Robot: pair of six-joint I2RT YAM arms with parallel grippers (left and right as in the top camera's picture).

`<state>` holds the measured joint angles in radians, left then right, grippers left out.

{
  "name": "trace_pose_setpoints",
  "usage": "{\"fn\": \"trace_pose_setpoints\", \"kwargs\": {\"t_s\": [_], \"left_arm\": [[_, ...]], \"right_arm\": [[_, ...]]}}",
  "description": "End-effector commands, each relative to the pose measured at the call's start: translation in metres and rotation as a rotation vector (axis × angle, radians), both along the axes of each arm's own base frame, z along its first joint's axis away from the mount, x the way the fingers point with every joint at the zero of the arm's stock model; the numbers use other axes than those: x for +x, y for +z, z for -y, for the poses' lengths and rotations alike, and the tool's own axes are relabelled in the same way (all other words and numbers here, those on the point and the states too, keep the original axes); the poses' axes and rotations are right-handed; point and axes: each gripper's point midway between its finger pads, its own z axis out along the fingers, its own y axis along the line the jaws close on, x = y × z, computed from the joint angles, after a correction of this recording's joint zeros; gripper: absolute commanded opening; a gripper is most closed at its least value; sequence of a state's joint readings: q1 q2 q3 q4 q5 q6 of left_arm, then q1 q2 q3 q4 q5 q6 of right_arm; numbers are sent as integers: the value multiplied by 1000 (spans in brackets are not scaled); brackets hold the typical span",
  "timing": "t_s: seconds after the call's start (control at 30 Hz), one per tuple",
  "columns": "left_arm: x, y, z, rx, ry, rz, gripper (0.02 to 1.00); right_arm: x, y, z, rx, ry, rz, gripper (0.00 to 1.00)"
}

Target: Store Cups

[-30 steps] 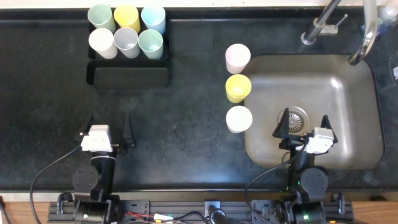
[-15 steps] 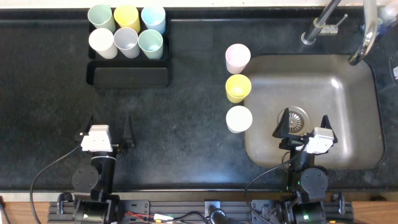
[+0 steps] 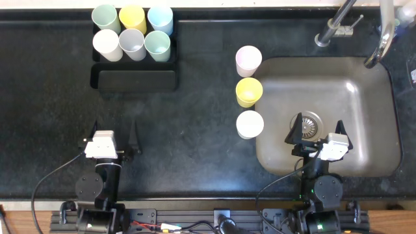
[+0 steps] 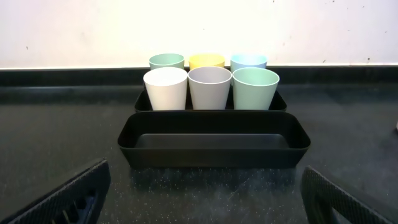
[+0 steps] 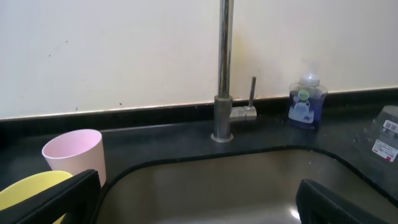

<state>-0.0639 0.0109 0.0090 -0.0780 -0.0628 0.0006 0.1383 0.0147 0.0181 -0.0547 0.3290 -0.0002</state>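
Three tapered cups [image 3: 249,91], speckled counter [image 3: 195,143], steel sink [image 3: 354,97]

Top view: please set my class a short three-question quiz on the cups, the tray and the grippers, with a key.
1. How many cups stand in the black tray?
2. True or false: the yellow cup stands between the pink cup and the white cup.
3. The right gripper is over: A the sink; B the black tray; C the pink cup.

Key: 1 six; 2 true; 3 A.
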Motion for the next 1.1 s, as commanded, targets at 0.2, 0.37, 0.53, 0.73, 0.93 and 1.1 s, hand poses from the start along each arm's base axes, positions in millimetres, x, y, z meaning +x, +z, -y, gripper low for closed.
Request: {"fn": "trace_pose_setpoints", "kwargs": {"t_s": [0.2,0.37,0.53,0.73,0.93,1.1], "left_arm": [[0,1,2,10,-11,5,998],[0,1,2,10,-11,5,998],[0,0,2,9,-12,3,998],[11,21,16,-65,-81,-107,996],[86,122,65,-115,-320,-315,998],[172,200,134,-106,-467,-481,998]], "right_arm": [[0,-3,0,1,-1,3,998],[0,-3,0,1,-1,3,998],[0,-3,0,0,-1,3,998],[0,-3,0,1,-1,3,998],[0,-3,0,1,-1,3,998],[0,-3,0,1,-1,3,998]]}}
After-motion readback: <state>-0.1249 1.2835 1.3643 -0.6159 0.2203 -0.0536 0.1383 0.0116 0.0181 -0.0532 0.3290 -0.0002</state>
